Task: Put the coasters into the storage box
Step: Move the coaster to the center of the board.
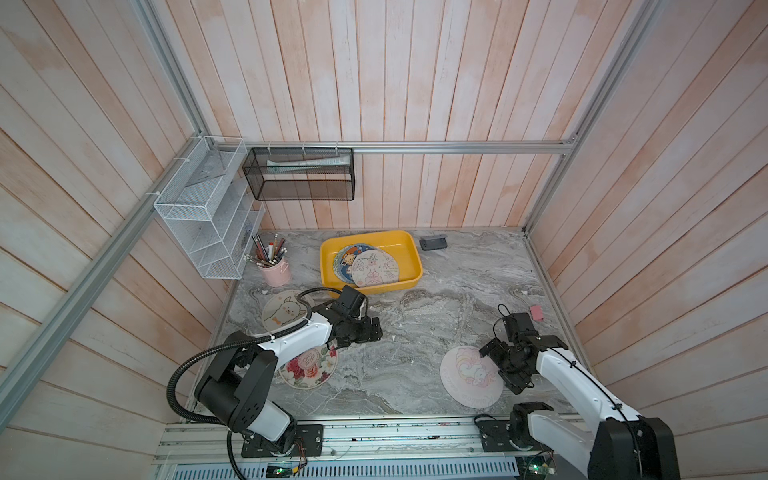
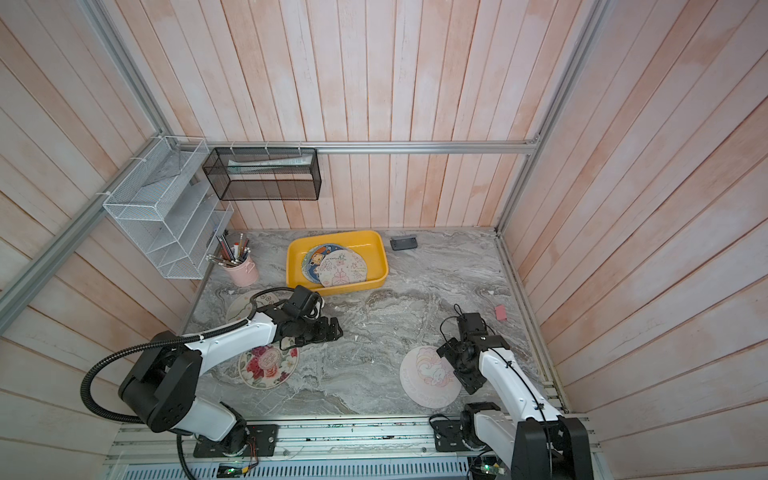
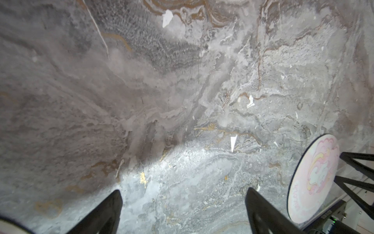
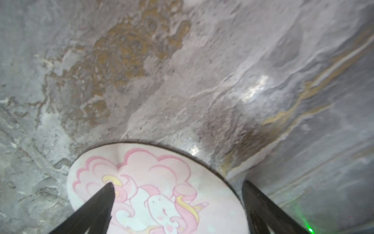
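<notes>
Plainly, the left gripper (image 1: 376, 328) hangs over bare marble near the middle of the bench (image 1: 415, 332), its jaws spread wide and holding nothing. The right gripper (image 1: 496, 370), equally wide, straddles the rim of the unicorn coaster (image 1: 461, 382) near the front right corner. Its wrist view shows one finger (image 4: 97, 208) over the print and the other beyond the edge; contact cannot be told.

Only the top views show the yellow storage box (image 1: 405, 253) at the back edge, with several overlapping coasters (image 1: 365, 264) inside.

The left arm covers part of the dog coaster (image 1: 282, 313) by the left edge and of the floral coaster (image 1: 309, 370) nearer the front. A pink pencil cup (image 1: 275, 270) stands left of the box, a small black device (image 1: 432, 242) right of it, and a pink eraser (image 1: 536, 311) by the right edge.
</notes>
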`<state>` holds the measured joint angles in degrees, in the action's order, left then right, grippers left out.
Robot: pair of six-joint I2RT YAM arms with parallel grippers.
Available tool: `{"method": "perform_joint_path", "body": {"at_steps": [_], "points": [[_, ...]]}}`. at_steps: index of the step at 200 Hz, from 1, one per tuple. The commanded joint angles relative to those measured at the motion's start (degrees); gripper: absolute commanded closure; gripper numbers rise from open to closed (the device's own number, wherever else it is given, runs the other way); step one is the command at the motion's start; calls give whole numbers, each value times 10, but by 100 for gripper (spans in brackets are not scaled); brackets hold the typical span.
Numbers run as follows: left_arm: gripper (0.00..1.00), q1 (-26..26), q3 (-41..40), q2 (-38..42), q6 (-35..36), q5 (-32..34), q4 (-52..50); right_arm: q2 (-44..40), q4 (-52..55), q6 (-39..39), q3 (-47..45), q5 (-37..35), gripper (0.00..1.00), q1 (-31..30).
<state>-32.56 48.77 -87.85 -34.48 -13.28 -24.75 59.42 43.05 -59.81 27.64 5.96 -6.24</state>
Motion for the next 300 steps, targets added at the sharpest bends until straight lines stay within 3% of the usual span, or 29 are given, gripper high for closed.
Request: {"method": "perform_joint_path", "body": {"at_steps": [1,60,112,155,202,222,257,300], "points": [[4,2,8,-5,7,-8,6,7,-36,-50,-48,98,2,-30],[4,1,10,-1,7,-7,3,40,-175,-153,-47,147,2,-146],[4,1,12,2,6,-7,2,178,-286,-140,17,180,2,-233],[4,-2,11,3,4,-9,1,241,-287,-66,81,196,2,-247],[6,-13,11,-9,-2,-36,12,283,-157,147,161,160,2,-248],[10,-26,12,-17,-5,-44,16,271,-125,199,169,129,4,-247],[17,-43,8,-29,-12,-51,18,267,-127,216,162,134,14,-244],[18,-45,8,-29,-11,-46,11,298,-197,185,162,168,18,-274]]}}
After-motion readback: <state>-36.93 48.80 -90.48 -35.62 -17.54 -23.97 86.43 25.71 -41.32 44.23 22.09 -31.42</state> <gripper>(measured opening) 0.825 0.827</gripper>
